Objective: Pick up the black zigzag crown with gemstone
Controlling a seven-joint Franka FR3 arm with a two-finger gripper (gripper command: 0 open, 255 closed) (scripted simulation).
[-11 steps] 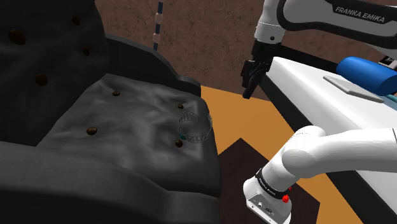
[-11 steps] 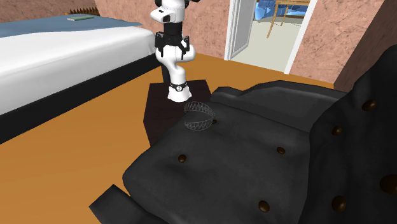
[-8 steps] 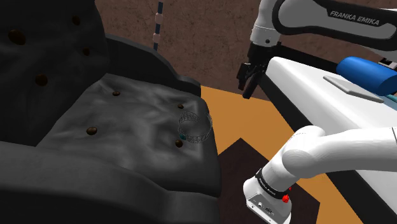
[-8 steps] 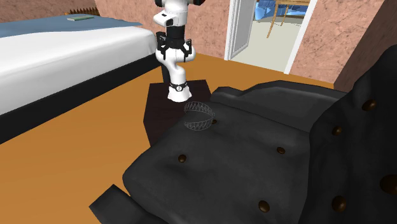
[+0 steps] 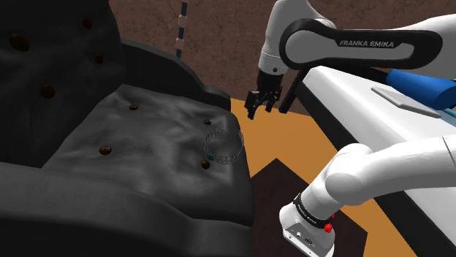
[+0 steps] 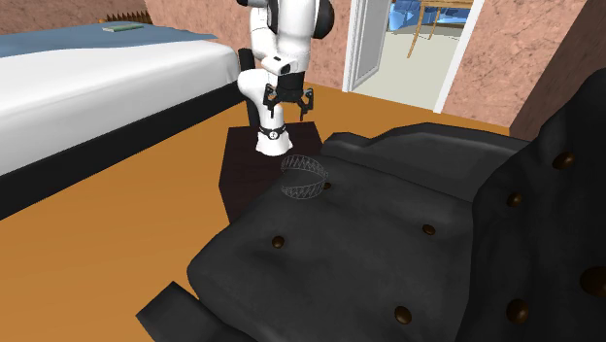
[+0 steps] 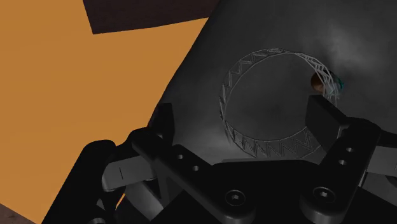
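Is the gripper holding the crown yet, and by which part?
Nothing is held. The gripper is open in the air, apart from the crown, which lies on the dark seat cushion.

Open air lies between the gripper [image 5: 267, 107] and the crown [image 5: 223, 146], which sits at the corner of the armchair seat [image 5: 139, 139], just beside the orange floor [image 5: 281, 142]. The space above the crown is open. The armrest [image 5: 183, 80] rises behind it (well apart), the backrest [image 5: 44, 58] farther off. The bed [image 5: 351, 95] flanks the gripper's other side.
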